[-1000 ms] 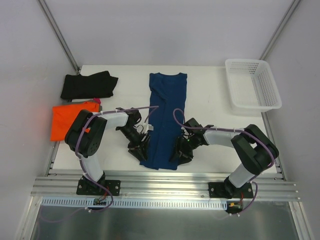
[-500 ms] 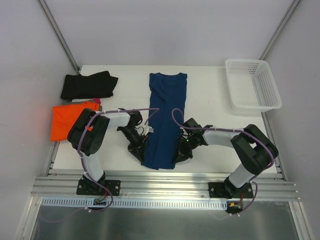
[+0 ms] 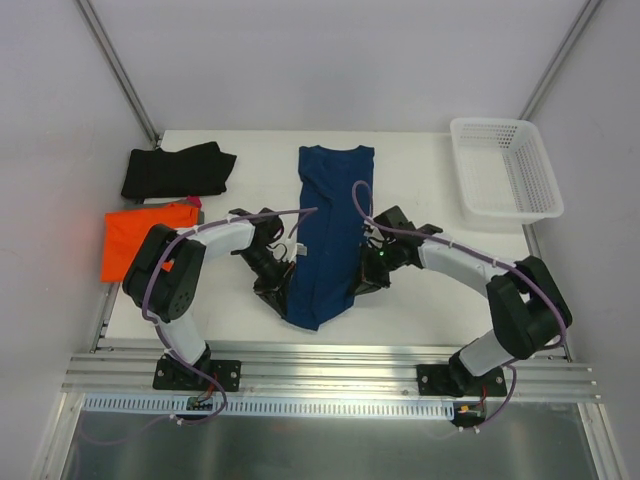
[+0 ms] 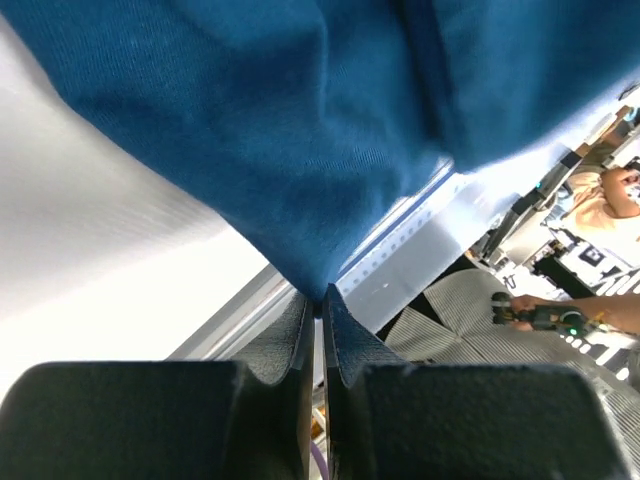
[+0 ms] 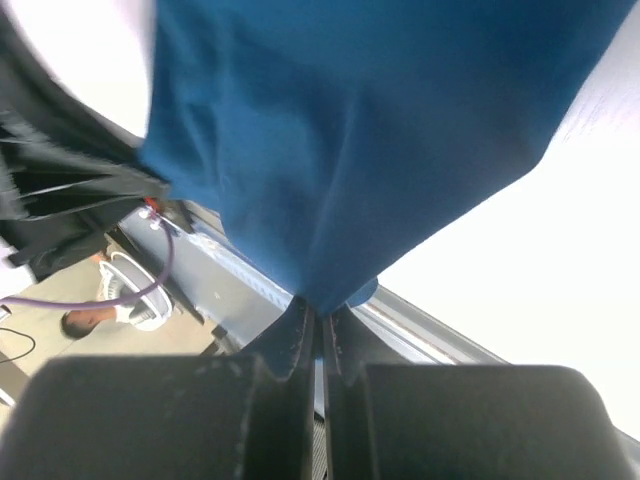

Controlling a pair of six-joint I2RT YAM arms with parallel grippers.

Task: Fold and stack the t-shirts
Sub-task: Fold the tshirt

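The navy blue t-shirt (image 3: 335,215) lies lengthwise in the middle of the table, folded narrow, collar at the far end. My left gripper (image 3: 283,283) is shut on its near left corner, and the cloth (image 4: 300,130) hangs from the pinch in the left wrist view. My right gripper (image 3: 362,275) is shut on the near right corner, with cloth (image 5: 360,140) draped from the pinch. The near hem is lifted off the table and sags between the grippers. The orange t-shirt (image 3: 132,237) and the black t-shirt (image 3: 176,170) lie folded at the left.
A white lattice basket (image 3: 503,168) stands at the far right corner. The aluminium rail (image 3: 320,375) runs along the table's near edge. Purple cables loop over both arms.
The right gripper has lifted its corner of the shirt's near hem and carried it away from the near edge toward the collar. The right arm has swung farther up the table.
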